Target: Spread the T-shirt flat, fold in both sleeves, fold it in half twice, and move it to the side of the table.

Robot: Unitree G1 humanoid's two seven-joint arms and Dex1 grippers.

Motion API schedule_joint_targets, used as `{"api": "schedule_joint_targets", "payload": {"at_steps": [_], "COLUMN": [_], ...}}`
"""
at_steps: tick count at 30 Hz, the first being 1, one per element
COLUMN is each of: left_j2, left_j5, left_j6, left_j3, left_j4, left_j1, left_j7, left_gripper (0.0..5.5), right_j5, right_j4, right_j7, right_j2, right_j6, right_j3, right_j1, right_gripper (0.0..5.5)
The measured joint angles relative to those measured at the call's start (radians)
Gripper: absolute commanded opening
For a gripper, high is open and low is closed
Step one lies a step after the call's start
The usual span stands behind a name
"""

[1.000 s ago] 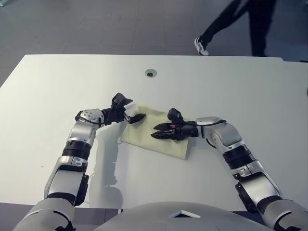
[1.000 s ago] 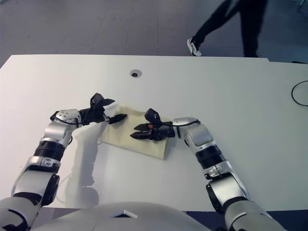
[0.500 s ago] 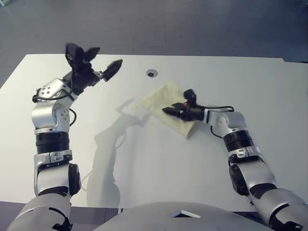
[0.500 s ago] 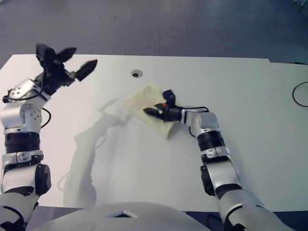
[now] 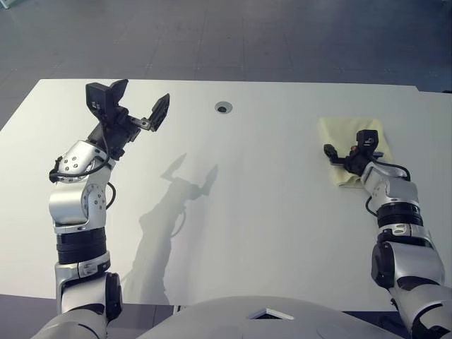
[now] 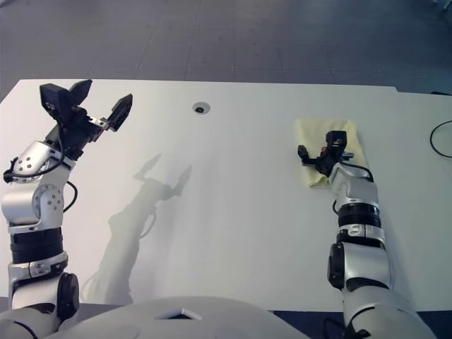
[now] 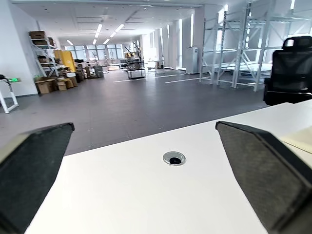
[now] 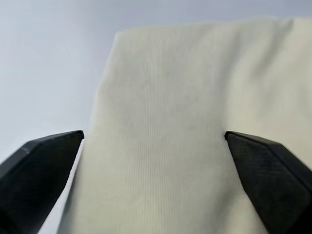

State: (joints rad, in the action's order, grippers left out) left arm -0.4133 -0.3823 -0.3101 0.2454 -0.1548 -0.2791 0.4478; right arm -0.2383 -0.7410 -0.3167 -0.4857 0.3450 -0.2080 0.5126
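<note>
The T-shirt is a small pale yellow folded packet lying flat near the right side of the white table. My right gripper rests over its near half, open, with one black finger on each side of the cloth and nothing pinched. The right wrist view looks along the folded T-shirt with the right gripper spread wide over it. My left gripper is held up in the air above the table's far left part, open and empty, well away from the shirt.
A round cable hole sits in the table near the far edge, also the cable hole ahead of the left gripper. A black cable loops at the table's right edge. An office chair stands beyond the table.
The right gripper has carried the folded T-shirt from the table's middle to the right side and now stands open over it. The left arm left the shirt and rose to the far left.
</note>
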Motion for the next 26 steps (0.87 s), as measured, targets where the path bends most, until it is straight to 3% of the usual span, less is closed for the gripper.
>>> {"api": "schedule_joint_targets", "payload": {"at_steps": [6,13,19,21,26], "left_j2": [0.012,0.049,0.079,0.088,0.146], "left_j5": [0.053,0.075,0.258,0.319,0.390], "left_j6": [0.058,0.074,0.125,0.130,0.150], "left_j3": [-0.024,-0.043,-0.087,-0.107,-0.173], "left_j4": [-0.020,-0.072,-0.128,-0.138,-0.172], "left_j1": [0.031,0.080,0.126,0.132,0.175], "left_j7": [-0.044,-0.088,-0.236,-0.283,-0.344], "left_gripper": [5.40,5.40,5.40,5.10,4.19], "right_j5": [-0.014,-0.054,0.037,0.128,0.298], "right_j4": [0.143,0.635,0.962,1.031,1.086], "right_j7": [-0.039,0.013,0.101,0.173,0.351], "right_j2": [0.014,0.041,0.141,0.168,0.244], "right_j6": [0.025,0.134,0.090,0.054,-0.007], "right_j3": [-0.007,-0.018,0.113,0.161,0.199], "right_j1": [-0.073,-0.169,-0.301,-0.359,-0.505], "right_gripper": [5.39,5.39,5.39,5.40,4.54]}}
